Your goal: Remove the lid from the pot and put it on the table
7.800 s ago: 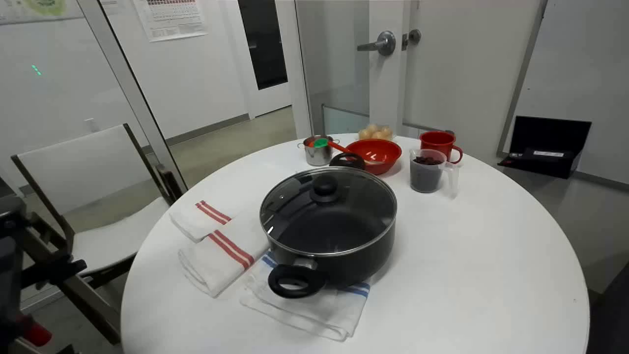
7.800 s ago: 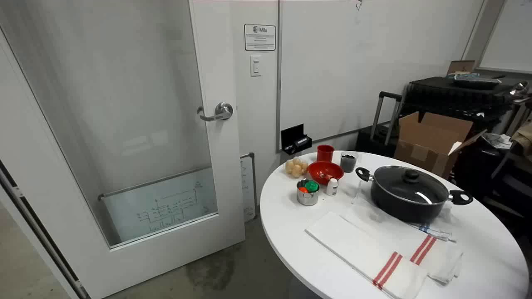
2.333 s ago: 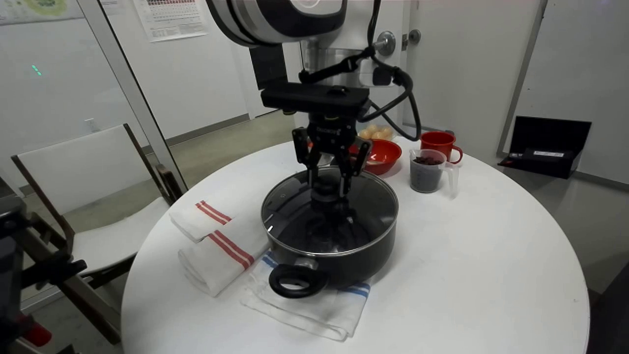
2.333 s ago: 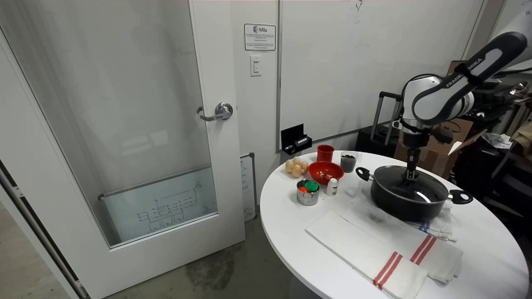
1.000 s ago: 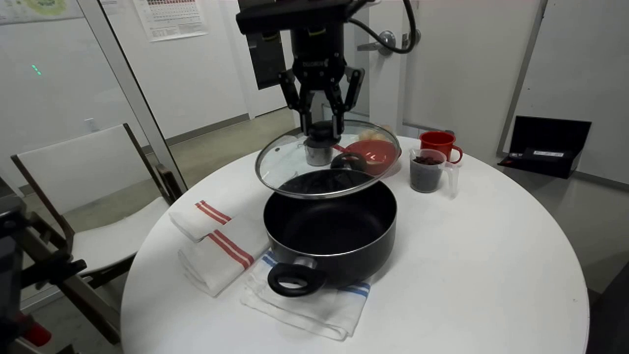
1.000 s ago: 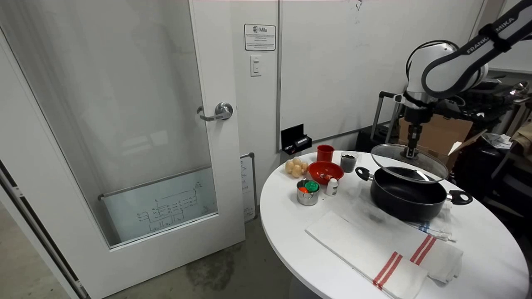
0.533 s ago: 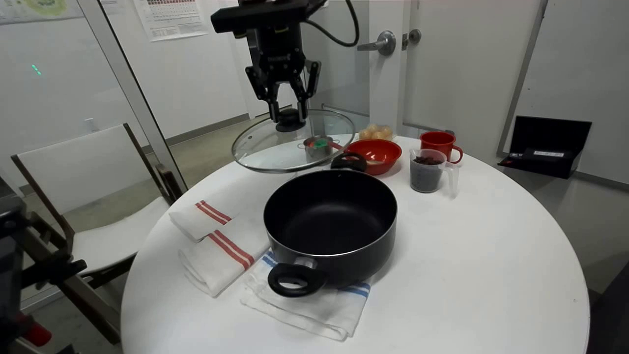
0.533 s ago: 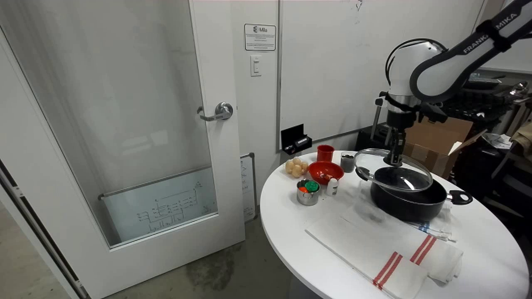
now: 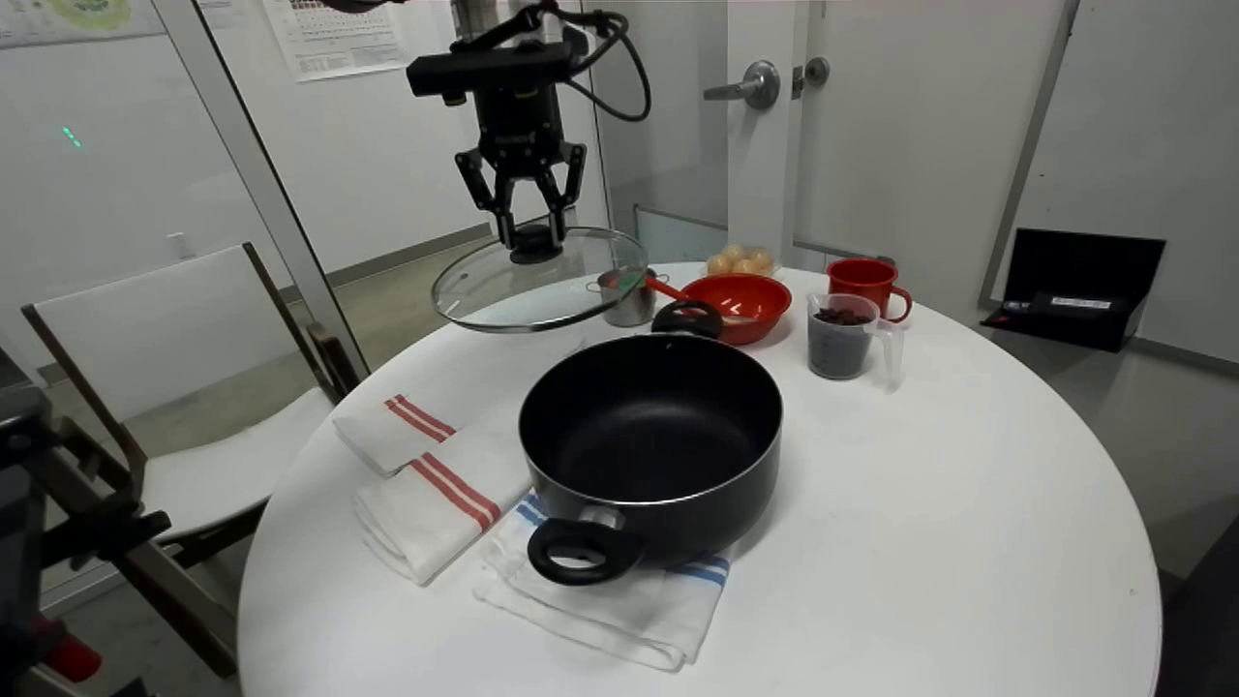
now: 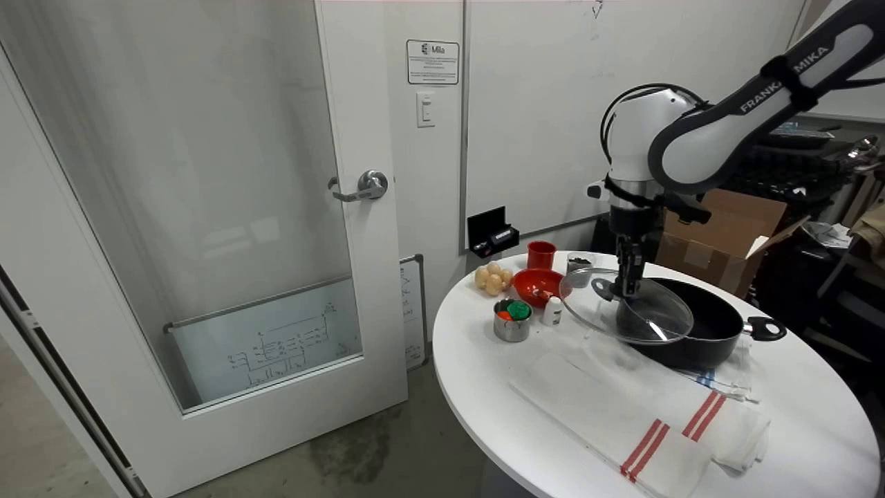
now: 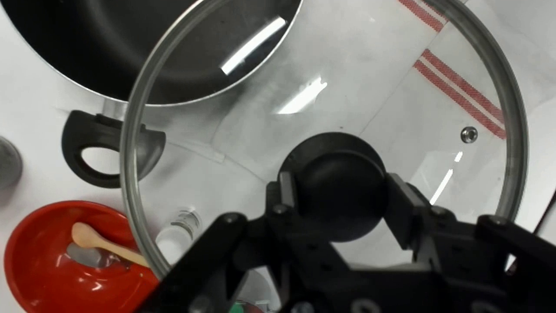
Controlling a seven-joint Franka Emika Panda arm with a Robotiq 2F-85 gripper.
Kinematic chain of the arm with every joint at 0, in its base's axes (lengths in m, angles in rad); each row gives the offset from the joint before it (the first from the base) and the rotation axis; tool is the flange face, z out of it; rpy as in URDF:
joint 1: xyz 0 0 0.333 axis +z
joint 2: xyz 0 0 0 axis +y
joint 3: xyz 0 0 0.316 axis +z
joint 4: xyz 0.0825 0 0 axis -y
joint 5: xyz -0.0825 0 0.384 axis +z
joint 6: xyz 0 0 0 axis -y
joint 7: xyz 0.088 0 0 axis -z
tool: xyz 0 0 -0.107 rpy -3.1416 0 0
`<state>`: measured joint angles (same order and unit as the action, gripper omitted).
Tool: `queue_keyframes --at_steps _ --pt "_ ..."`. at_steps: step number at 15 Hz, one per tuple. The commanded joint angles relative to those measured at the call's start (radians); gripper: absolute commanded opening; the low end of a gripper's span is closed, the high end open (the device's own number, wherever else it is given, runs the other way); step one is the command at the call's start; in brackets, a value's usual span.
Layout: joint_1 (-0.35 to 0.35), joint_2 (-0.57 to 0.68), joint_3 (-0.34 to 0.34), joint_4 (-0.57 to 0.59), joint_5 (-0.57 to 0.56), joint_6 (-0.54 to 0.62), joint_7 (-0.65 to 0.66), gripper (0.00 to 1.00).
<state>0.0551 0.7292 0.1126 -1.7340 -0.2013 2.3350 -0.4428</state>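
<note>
Lid in an exterior view: off the pot, up in the air beside it, gripper clamped on its black knob. Pot sits open, blue-striped towel under it, on the table.
In an exterior view: red bowl and white bottle near the pot; lid overlaps part of pot in line of sight.
Wrist view: knob pinched in the gripper, pot handle partly seen through the lid, wooden spoon in the bowl.
</note>
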Motion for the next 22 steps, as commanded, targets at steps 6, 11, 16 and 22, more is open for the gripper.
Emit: queue_keyframes --at_steps 6,11,16,22 --pt "0.068 0.188 0.018 0.245 -0.031 -0.139 -0.050 0.26" --pt "0.092 0.273 0.016 0.337 -0.037 -0.167 -0.049 0.26" --pt "0.090 0.350 0.015 0.391 -0.028 -0.131 -0.036 0.26" --pt "0.090 0.417 0.008 0.402 -0.027 -0.081 -0.015 0.26"
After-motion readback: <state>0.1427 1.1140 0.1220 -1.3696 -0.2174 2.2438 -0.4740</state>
